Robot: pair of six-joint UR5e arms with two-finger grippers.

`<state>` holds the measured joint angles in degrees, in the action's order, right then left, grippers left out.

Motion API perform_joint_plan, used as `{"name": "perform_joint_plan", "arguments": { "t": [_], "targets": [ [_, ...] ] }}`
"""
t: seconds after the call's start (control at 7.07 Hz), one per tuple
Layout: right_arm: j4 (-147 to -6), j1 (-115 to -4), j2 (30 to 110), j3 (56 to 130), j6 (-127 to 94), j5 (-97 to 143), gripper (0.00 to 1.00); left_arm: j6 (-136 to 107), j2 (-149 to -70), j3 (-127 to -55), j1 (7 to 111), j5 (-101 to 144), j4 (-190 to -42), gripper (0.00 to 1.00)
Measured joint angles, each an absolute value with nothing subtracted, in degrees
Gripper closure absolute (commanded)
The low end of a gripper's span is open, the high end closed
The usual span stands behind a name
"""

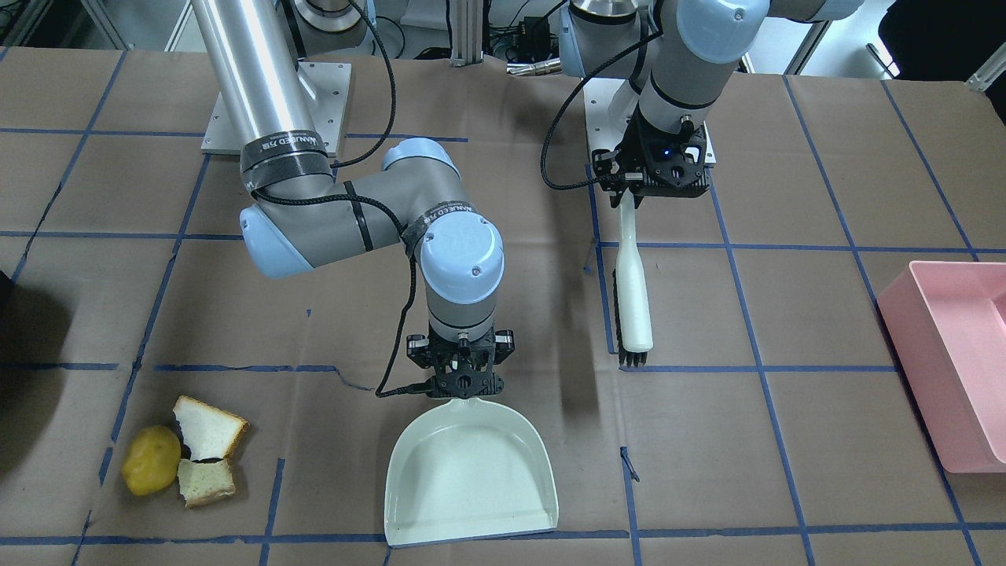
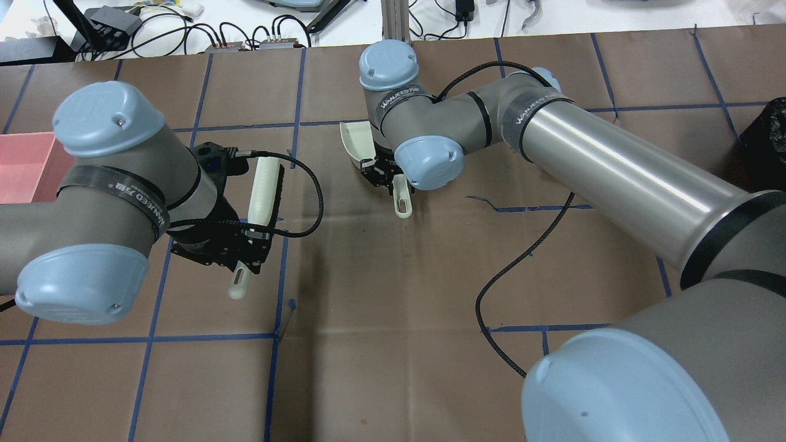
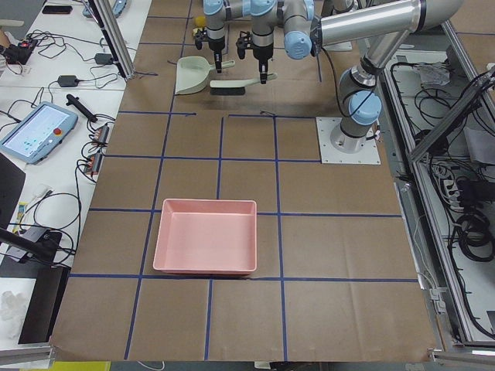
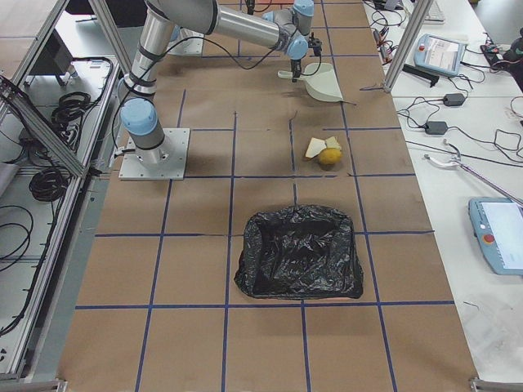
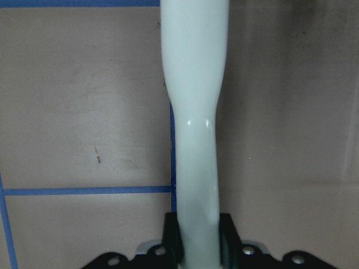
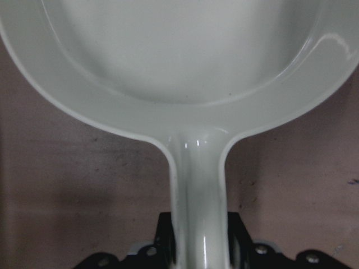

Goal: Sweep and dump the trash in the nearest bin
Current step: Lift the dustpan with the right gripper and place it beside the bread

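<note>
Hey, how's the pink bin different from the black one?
The pink bin is smooth, rigid plastic; the black bin is lined with a crumpled bag. The pink bin sits far out on the robot's left, the black bin on its right, nearer the trash. Both are open-topped and rectangular.

Bright, even overhead light; soft shadows.
Glare streaks the right arm's metal tube [image 2: 626, 172]; wrist views look soft at close range, with small highlights on the dustpan handle [image 6: 199, 213].
</note>
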<state>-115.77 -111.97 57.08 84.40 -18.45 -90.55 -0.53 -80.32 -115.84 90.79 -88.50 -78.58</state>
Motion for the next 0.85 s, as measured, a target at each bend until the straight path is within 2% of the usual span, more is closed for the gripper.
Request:
{"name": "perform_joint_plan", "arguments": {
  "t": [0.14, 0.85],
  "targets": [
    [-115.2, -112.0, 57.3, 84.3, -18.4, -90.6, 0.99, -0.5, -80.3, -115.9, 90.8, -88.6, -78.6, 1.0],
    [-111.1, -111.5, 60.5, 81.9, -18.2, -93.2, 1.0, -0.5, -80.4, -116.0, 90.8, -88.4, -78.5, 1.0]
  ]
}}
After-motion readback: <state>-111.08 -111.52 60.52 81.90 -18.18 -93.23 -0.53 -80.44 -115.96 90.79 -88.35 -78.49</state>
